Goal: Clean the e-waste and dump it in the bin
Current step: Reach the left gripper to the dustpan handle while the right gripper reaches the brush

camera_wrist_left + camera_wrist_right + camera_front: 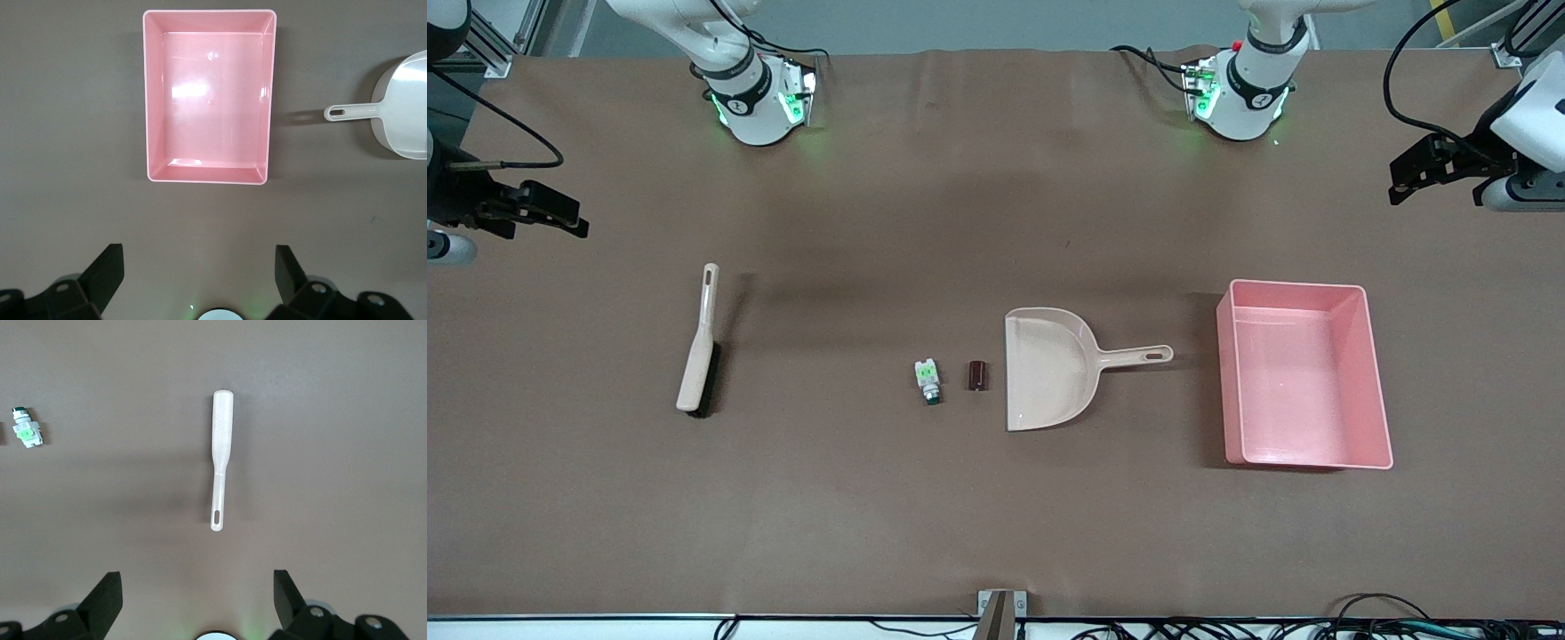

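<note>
Pink bin (1378,373) is sitting nearest the front camera w/ its low edge, toward the left arm's end of the table, and nothing is lying in it. Beside it, toward the middle, the beige dustpan (1049,369) is lying flat w/ its handle pointing at the bin. Just beside the pan's open mouth the e-waste is waiting: a dark maroon cylinder (977,375) and, next to that but not touching, a white-and-green piece (928,380) w/ a dark tip. Well apart, toward the right arm's end, the brush (698,347) is lying on the brown table (996,533) w/ its handle pointing toward the robots.

Left gripper (1414,173) is hanging up high at the left arm's end of the table, jaws spread wide, holding nothing. In the left wrist view its black fingers (107,270) are standing far apart w/ the bin below them. Right gripper (560,216) is hanging at the right arm's end of the table, also wide and w/ nothing in it. Its wrist view is looking down on the brush.

Looks like the job is only just starting. Nothing is swept, nothing is dumped. Brush and pan are both untouched. Still to do, I think: grab the brush and pan, push both bits into the pan, tip it into the bin.

No words or labels are showing that I can read
</note>
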You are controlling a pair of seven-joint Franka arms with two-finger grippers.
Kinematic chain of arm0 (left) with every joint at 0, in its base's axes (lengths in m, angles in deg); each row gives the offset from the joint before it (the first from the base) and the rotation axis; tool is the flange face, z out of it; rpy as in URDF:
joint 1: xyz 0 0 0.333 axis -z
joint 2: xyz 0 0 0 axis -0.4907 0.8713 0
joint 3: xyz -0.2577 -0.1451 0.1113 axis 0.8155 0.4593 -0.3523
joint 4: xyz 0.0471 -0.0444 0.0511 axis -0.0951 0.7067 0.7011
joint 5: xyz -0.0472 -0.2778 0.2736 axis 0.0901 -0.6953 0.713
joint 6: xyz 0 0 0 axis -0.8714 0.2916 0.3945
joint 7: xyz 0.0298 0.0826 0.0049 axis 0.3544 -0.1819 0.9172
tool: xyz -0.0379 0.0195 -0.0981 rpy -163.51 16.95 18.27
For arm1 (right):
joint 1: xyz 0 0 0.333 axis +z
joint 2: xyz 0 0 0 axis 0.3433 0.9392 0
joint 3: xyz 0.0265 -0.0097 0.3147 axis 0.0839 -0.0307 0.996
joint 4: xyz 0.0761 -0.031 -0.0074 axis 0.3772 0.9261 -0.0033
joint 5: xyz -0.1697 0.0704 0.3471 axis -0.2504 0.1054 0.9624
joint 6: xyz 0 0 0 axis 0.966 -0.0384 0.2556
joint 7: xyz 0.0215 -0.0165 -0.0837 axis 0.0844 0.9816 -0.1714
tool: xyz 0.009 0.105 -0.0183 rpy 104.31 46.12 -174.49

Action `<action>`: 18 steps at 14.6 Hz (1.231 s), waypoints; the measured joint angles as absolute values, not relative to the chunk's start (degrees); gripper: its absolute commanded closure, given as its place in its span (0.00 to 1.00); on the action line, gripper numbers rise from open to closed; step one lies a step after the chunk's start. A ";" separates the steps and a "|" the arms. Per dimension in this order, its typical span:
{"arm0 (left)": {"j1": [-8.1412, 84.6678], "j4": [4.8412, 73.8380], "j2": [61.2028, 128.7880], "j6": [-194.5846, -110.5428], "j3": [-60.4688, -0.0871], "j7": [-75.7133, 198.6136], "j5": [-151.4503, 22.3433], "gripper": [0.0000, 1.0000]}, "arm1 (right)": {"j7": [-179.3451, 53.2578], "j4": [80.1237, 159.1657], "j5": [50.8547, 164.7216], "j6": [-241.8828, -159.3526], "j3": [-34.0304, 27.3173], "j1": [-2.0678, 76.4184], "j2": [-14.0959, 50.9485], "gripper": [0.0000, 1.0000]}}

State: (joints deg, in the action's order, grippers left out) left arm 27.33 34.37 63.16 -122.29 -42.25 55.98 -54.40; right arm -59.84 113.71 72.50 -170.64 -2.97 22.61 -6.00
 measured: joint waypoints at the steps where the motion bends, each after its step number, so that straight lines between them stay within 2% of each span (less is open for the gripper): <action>1: 27.33 34.21 63.16 -122.29 -42.25 55.98 -54.40 0.00 | -59.84 113.71 72.50 -170.56 -2.97 22.61 -6.00 0.00; 8: 27.71 33.62 65.51 -122.89 -41.91 55.69 -54.44 0.00 | -59.85 113.79 73.43 -170.46 -2.94 22.62 -5.99 0.00; 11: 29.42 33.44 70.80 -127.30 -38.89 54.54 -55.04 0.00 | -59.85 113.89 74.61 -171.35 -2.92 22.62 -5.91 0.00; 14: 30.27 33.41 77.01 -132.38 -33.37 50.58 -55.04 0.00 | -59.85 115.03 75.07 -173.35 -2.91 22.63 -5.85 0.00; 18: 31.12 33.37 84.98 -138.03 -28.68 41.79 -51.50 0.00 | -59.84 120.60 75.08 -175.81 -3.21 22.36 -5.68 0.00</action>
State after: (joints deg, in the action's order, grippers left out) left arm 31.12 33.37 84.98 -138.03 -28.68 41.79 -51.50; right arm -59.84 120.60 75.08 -175.81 -3.21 22.36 -5.68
